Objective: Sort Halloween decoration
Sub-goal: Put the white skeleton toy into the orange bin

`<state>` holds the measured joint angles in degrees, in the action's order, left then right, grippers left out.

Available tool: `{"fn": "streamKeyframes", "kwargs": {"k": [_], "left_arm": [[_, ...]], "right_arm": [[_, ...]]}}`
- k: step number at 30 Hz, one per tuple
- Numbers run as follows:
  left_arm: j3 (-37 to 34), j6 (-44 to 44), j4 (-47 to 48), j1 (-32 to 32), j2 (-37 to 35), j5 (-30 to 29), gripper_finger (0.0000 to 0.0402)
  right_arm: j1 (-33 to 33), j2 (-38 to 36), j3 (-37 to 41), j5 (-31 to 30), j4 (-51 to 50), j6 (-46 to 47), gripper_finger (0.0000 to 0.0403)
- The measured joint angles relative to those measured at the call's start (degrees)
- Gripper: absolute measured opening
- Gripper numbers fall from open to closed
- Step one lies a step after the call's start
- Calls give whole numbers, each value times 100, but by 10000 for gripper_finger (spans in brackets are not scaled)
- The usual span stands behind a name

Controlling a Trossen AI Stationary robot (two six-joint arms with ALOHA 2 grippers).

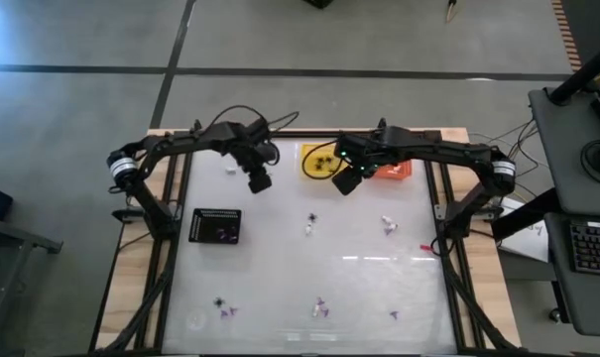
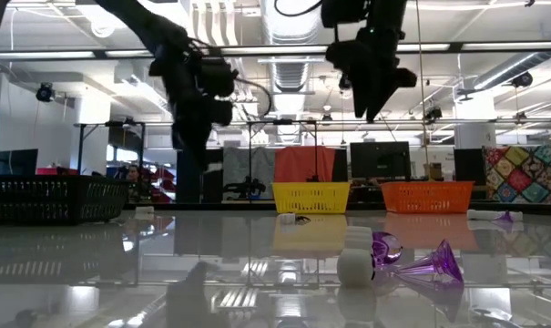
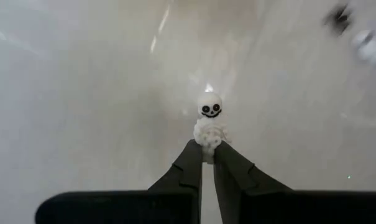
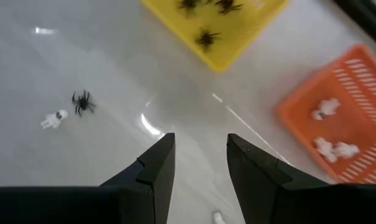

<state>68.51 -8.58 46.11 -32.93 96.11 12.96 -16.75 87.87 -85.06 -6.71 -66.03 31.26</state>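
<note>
The left gripper (image 3: 207,152) is clamped on a tiny white skeleton figure (image 3: 209,121), lifted off the table left of the yellow basket (image 1: 316,162); by my reading the pick is done, and the next move calls for carrying it past the yellow basket to the orange basket (image 4: 337,109), where similar white figures lie. Only the left wrist view shows the pinch. The right gripper (image 4: 200,165) hangs open and empty just in front of the yellow basket.

The scene was lit brightly and evenly from ceiling lamps (image 2: 298,59), which were mirrored as pale streaks of glare on the glossy table (image 1: 379,260). In the low view the near trinkets (image 2: 412,260) were blurred and the arms were seen as dark silhouettes. In the left wrist view, the far corner was smeared out of focus.
</note>
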Motion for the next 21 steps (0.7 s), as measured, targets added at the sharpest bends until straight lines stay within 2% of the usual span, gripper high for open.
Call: {"fn": "streamKeyframes", "kwargs": {"k": [6,10,14,21], "left_arm": [[757,-299,-83,0,42,10,2],[1139,-485,-219,-2,42,10,2],[1320,-563,-410,-9,42,12,2],[1459,-597,-1060,-9,42,83,2]], "right_arm": [[-2,-523,0,-359,-167,249,137],[-1,-917,0,-858,-382,571,137],[-6,-1244,0,-1209,-578,834,137],[-2,-1598,0,-1288,-768,927,137]]}}
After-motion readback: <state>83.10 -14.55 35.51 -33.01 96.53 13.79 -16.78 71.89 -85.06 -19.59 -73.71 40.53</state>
